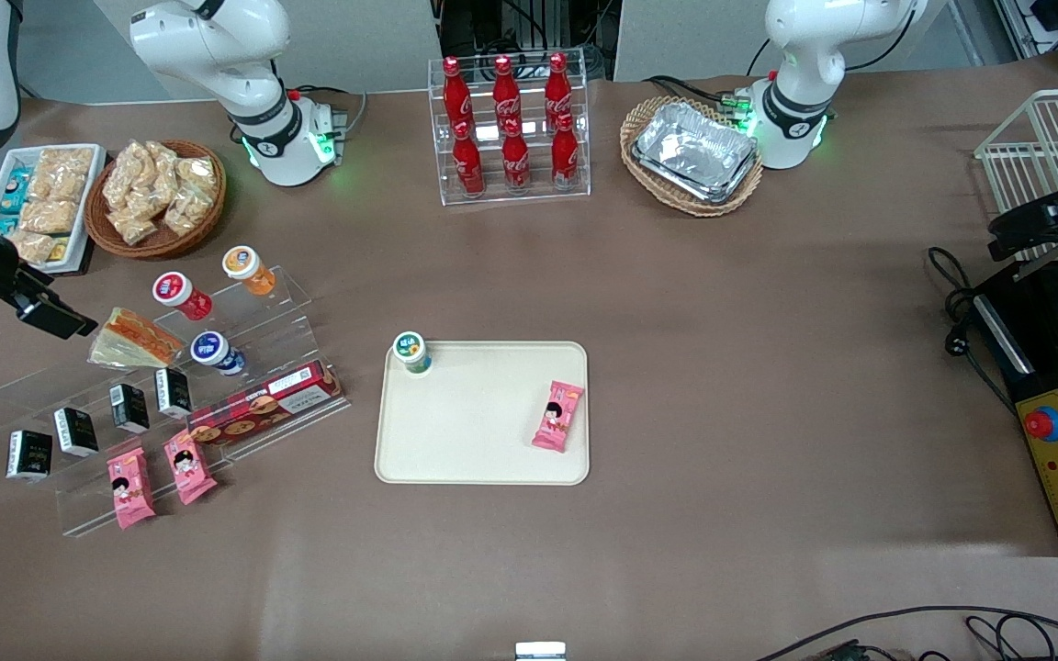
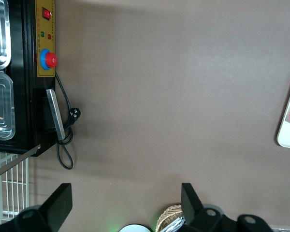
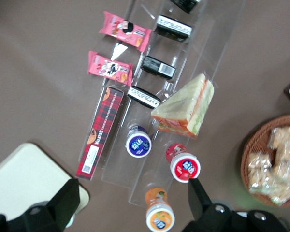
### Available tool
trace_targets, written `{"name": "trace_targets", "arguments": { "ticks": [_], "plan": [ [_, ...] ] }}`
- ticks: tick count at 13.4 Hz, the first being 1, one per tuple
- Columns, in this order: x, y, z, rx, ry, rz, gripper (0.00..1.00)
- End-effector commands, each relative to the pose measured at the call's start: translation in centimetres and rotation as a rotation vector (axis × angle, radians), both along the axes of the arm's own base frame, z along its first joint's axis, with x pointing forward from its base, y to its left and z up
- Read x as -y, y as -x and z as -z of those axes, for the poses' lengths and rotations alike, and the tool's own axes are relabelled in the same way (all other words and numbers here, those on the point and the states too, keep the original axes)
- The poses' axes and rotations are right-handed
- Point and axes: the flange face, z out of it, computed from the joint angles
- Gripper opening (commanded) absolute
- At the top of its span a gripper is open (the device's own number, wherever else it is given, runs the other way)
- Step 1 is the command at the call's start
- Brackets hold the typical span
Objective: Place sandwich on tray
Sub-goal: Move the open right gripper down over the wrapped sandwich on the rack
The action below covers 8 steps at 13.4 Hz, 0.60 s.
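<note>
The sandwich [image 1: 136, 338], a clear-wrapped wedge with orange-red filling, lies on a clear acrylic stepped shelf [image 1: 295, 303] and also shows in the right wrist view [image 3: 186, 111]. The cream-beige tray [image 1: 483, 413] lies flat mid-table, nearer the parked arm's end than the shelf; one corner of it shows in the right wrist view [image 3: 24, 179]. On it are a green-lidded cup [image 1: 412, 351] and a pink snack packet [image 1: 557, 415]. My gripper [image 1: 59, 319] hovers beside the sandwich, toward the working arm's end. In the right wrist view the gripper [image 3: 133, 203] is open and empty.
The shelf holds red [image 1: 182, 294], orange [image 1: 248, 269] and blue [image 1: 217, 352] bottles, black boxes [image 1: 76, 431], a red cookie box [image 1: 267, 404] and pink packets [image 1: 129, 487]. A wicker snack basket [image 1: 154, 197], a white snack tray [image 1: 42, 202], a cola rack [image 1: 511, 128] and foil trays [image 1: 694, 151] stand farther back.
</note>
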Motion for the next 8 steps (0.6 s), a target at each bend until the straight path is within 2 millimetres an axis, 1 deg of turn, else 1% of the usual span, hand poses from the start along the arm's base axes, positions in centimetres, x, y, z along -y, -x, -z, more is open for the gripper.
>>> {"name": "trace_targets", "arguments": {
  "ticks": [1, 2, 3, 4, 5, 6, 7, 8],
  "plan": [
    [1.0, -0.9, 0.8, -0.011, 0.014, 0.298, 1.0],
    [1.1, -1.2, 1.5, -0.02, 0.027, 0.38, 1.0],
    [1.5, -1.4, 1.7, -0.024, 0.034, 0.44, 1.0],
    [2.3, -1.4, 1.2, -0.013, 0.032, 0.527, 1.0],
    [2.8, -1.4, 1.3, -0.011, 0.046, 0.643, 1.0],
    [3.3, -1.6, 1.2, 0.004, 0.049, 0.721, 1.0],
    [4.7, -1.4, 1.2, 0.005, 0.049, 0.771, 1.0],
    [5.1, -1.4, 2.0, -0.007, 0.057, 0.795, 1.0]
  ]
}}
